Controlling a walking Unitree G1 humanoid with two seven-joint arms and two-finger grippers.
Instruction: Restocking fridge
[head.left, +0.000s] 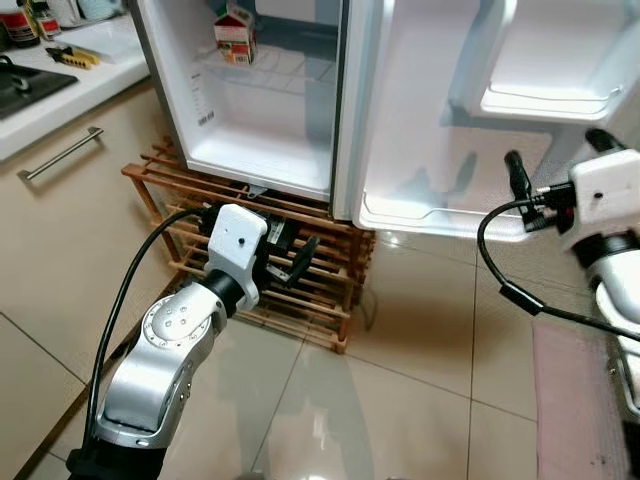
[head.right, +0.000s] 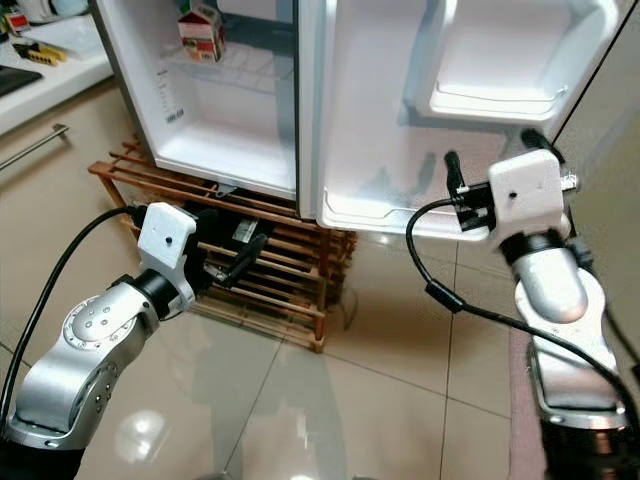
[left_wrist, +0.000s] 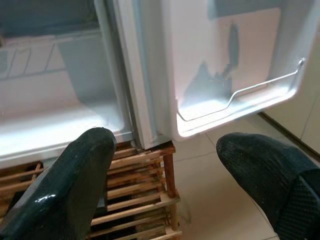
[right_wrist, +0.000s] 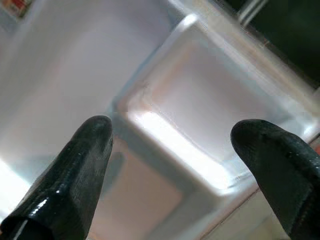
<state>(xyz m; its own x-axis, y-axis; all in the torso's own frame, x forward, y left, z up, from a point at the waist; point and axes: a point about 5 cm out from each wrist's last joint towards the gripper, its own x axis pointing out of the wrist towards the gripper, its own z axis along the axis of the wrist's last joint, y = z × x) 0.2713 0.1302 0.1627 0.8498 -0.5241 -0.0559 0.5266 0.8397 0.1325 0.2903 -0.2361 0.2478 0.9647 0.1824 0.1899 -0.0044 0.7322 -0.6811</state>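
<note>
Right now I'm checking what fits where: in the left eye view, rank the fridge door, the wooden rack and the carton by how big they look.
1. fridge door
2. wooden rack, partly hidden by the left gripper
3. carton, though it stands farthest away

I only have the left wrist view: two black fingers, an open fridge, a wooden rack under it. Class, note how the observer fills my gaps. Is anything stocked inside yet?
Observer: Yes, one red and white carton stands on the wire shelf of the fridge.
Operator: Where is the other arm?
Observer: The right pincer is raised in front of the open fridge door, fingers apart, holding nothing.
Operator: What lies to the robot's left?
Observer: A kitchen counter with a cabinet handle below it. The left pincer is also open and empty.
</note>
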